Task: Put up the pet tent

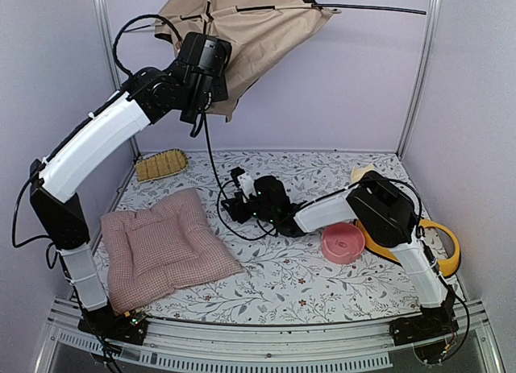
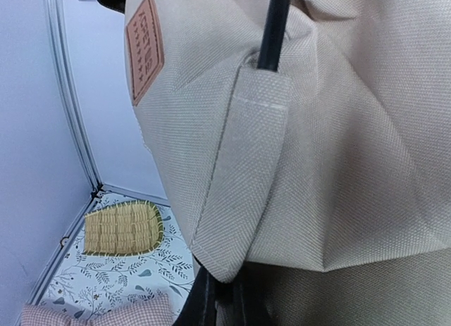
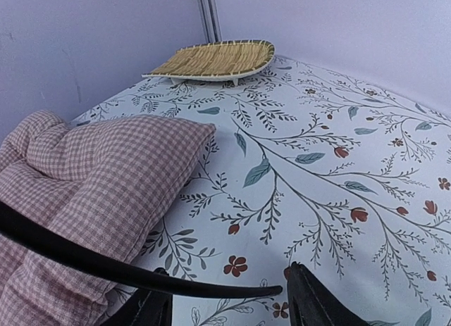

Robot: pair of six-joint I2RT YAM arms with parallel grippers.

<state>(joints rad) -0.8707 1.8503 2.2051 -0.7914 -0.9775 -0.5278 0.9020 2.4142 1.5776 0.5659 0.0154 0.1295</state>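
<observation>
The left gripper is clamping tight on the large beige-tan fabric pet tent, holding it high near the back wall, well above the floral-printed table, probably so its thin black pole is dangling within reach. The right gripper is hovering low beside the pink checked cushion. Its jaws are standing moderately apart with the pole's tip between them, unpinched, seemingly lining up to catch it.
</observation>
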